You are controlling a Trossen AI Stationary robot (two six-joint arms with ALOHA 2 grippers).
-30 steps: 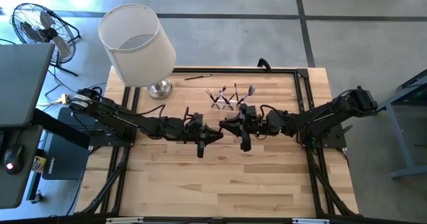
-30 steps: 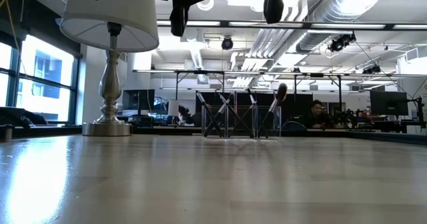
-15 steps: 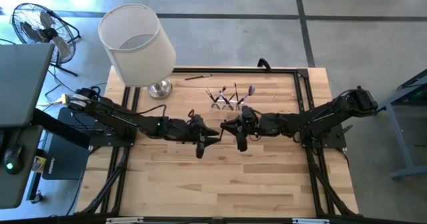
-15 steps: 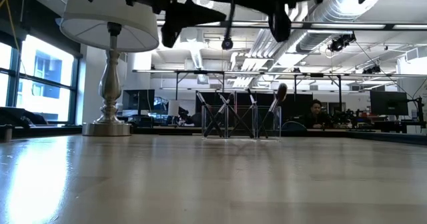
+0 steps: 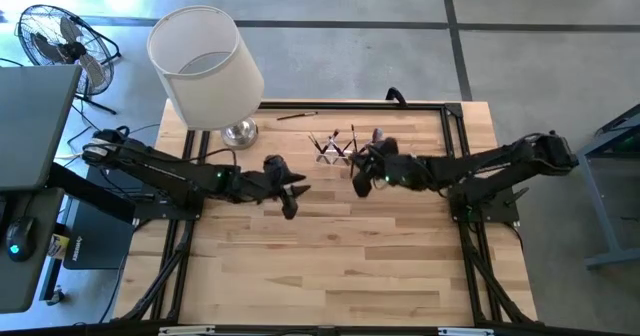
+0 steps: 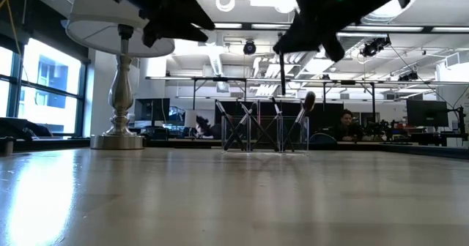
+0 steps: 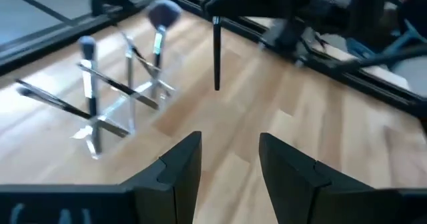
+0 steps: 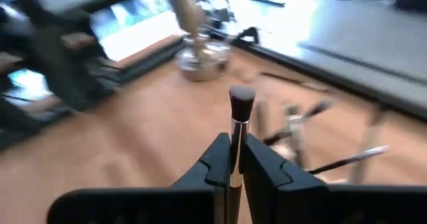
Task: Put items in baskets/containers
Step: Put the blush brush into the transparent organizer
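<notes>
The right tool [image 8: 235, 159] is clamped on a slim makeup brush [image 8: 239, 117], its two dark fingers [image 8: 267, 165] pressed tight against the silver ferrule so that the short dense bristle head stands up just past the fingertips. In the high view this tool [image 5: 362, 174] hangs above the desk [image 5: 340, 266] just beside the clear holder [image 5: 340, 152], on the side nearer the desk's middle. The left tool [image 7: 227, 159] holds nothing; its fingers [image 7: 180, 167] stand apart with bare wood showing between them. From above, the left tool [image 5: 289, 196] sits over the desk to the left of the holder and a little nearer the front edge, well apart from the right one. The holder [image 6: 264, 135] stands toward the far edge of the desk and carries several brushes [image 7: 100, 94] that lean and cross one another, one with a fuller fluffy head [image 6: 309, 99] at its right end. One more thin brush [image 5: 297, 116] lies flat on the desk near the far edge, between the holder and the lamp base [image 5: 239, 132]. The lamp's white shade [image 5: 203, 66] rises over the far left corner.
</notes>
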